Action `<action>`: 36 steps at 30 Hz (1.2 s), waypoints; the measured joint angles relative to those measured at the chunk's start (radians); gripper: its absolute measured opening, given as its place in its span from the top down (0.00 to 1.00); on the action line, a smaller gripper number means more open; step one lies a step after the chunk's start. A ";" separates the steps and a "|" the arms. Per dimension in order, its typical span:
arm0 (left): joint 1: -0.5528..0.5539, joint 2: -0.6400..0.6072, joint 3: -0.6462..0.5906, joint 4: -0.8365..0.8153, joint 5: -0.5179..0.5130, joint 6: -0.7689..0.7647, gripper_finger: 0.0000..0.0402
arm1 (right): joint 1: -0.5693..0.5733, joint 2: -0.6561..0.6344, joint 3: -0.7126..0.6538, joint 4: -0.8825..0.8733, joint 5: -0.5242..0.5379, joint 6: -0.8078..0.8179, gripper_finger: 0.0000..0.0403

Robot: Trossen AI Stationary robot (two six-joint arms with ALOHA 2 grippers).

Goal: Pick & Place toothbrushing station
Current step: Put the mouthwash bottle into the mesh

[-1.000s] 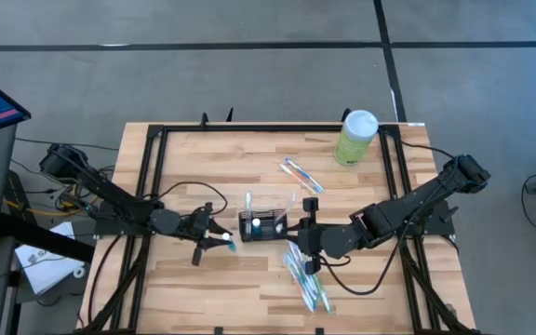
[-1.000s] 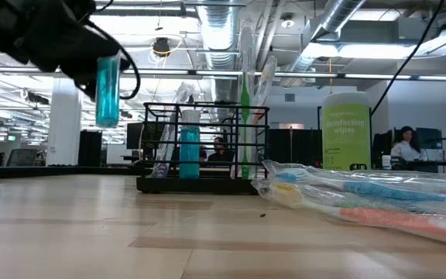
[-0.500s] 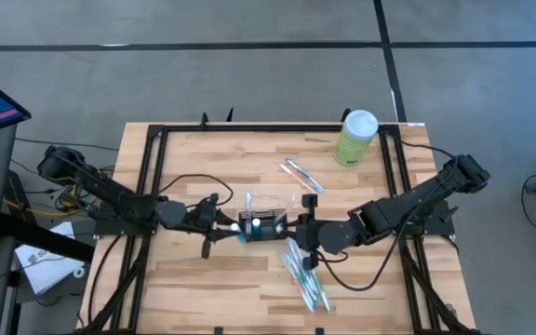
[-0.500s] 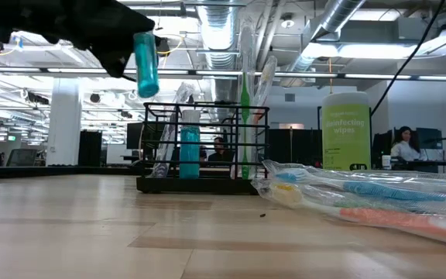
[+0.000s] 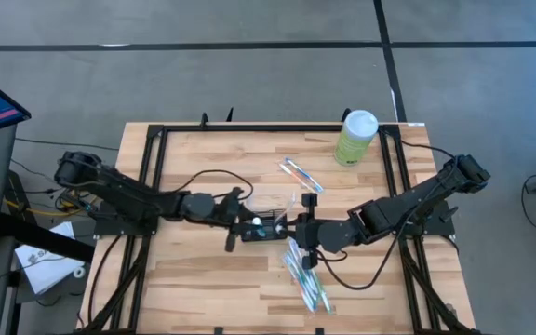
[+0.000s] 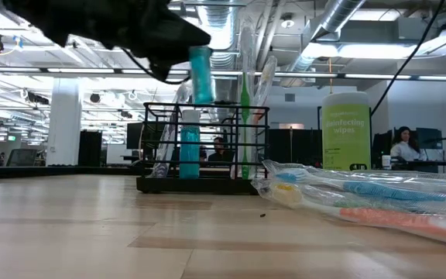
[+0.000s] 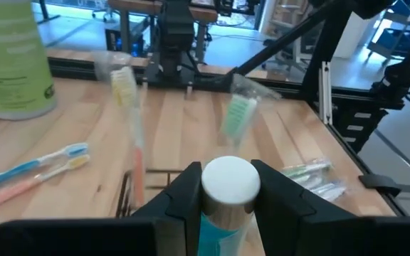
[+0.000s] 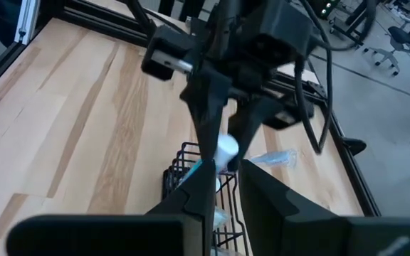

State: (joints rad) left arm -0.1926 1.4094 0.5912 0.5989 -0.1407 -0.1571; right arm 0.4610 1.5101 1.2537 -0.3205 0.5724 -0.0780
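Two dark arms met over the middle of the pale wooden table (image 5: 203, 298). On it stood the low black wire-mesh toothbrushing station (image 6: 204, 147), upright, its long side lying across the table from left to right, its open compartments facing up. The left gripper (image 5: 246, 223) hung above the station, its fingers clamped on an upright teal tube with a white cap (image 7: 228, 186). The right gripper (image 5: 302, 233) was beside the station's right end; whether it held anything I cannot tell.

I see pale butcher-block wood counter (image 5: 203, 279), matt, smooth. Black wire-mesh metal holder (image 6: 207, 147). Teal translucent plastic tube w/ glossy white cap (image 7: 230, 186). Clear crinkly plastic toothbrush packs (image 6: 362, 198).
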 joint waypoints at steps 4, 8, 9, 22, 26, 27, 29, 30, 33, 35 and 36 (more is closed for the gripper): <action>0.031 0.027 0.034 0.001 0.019 0.014 0.78 | 0.002 0.000 0.000 -0.007 0.000 0.000 0.87; 0.060 0.027 0.034 -0.002 0.018 0.038 0.78 | 0.003 0.000 0.000 -0.008 0.000 0.000 0.87; 0.065 0.027 0.034 -0.002 0.018 0.038 0.78 | 0.003 0.000 0.000 -0.008 0.000 0.000 0.87; 0.083 0.117 0.036 0.012 0.046 0.048 0.78 | 0.002 0.000 0.000 -0.006 0.000 0.000 0.87; 0.088 0.119 0.037 0.012 0.053 0.048 0.78 | 0.002 0.000 0.000 -0.007 0.000 0.000 0.87; 0.088 0.123 0.037 0.016 0.053 0.048 0.78 | 0.002 0.000 0.000 -0.007 0.000 0.000 0.87; 0.087 0.125 0.037 0.009 0.053 0.047 0.78 | 0.002 0.000 0.000 -0.007 0.000 0.000 0.87; 0.086 0.126 0.037 0.013 0.053 0.048 0.78 | 0.002 0.000 0.000 -0.008 0.000 0.000 0.87; 0.084 0.134 0.037 0.008 0.053 0.047 0.78 | 0.002 0.000 0.000 -0.008 0.000 0.000 0.87; 0.081 0.135 0.037 0.016 0.053 0.046 0.78 | 0.002 0.000 0.000 -0.008 0.000 0.000 0.87; 0.081 0.138 0.037 0.021 0.053 0.046 0.78 | 0.002 0.000 0.000 -0.008 0.000 0.000 0.87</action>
State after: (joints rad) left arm -0.1117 1.5474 0.6285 0.6198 -0.0879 -0.1112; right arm 0.4625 1.5101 1.2537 -0.3283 0.5724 -0.0776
